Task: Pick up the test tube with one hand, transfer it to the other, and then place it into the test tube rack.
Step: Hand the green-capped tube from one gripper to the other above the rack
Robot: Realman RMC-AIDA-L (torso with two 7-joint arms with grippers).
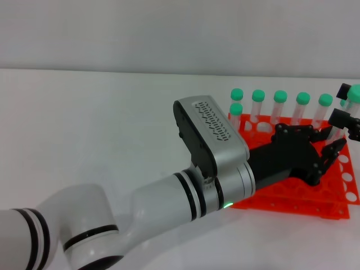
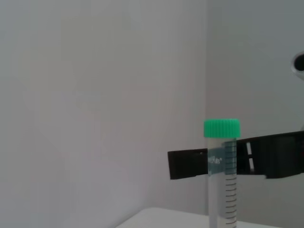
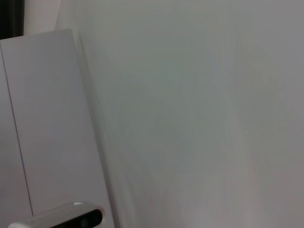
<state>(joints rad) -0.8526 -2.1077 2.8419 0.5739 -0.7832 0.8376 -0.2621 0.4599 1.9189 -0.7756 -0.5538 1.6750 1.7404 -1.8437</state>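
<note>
The test tube [image 1: 352, 104], clear with a green cap, stands upright at the far right edge of the head view, above the right end of the orange-red test tube rack [image 1: 292, 201]. My right gripper [image 1: 344, 115] is open at it; only its black fingers show. In the left wrist view the same tube [image 2: 223, 190] is upright in front of the right gripper's black fingers [image 2: 187, 164]. My left gripper [image 1: 323, 143], a black claw on the silver and white arm, is shut on the tube, over the rack.
Several green-capped tubes [image 1: 279, 107] stand in the rack's back row. The left arm's wrist and forearm [image 1: 208, 169] cover the rack's left front part. The white table [image 1: 84, 124] stretches to the left. The right wrist view shows mostly white wall.
</note>
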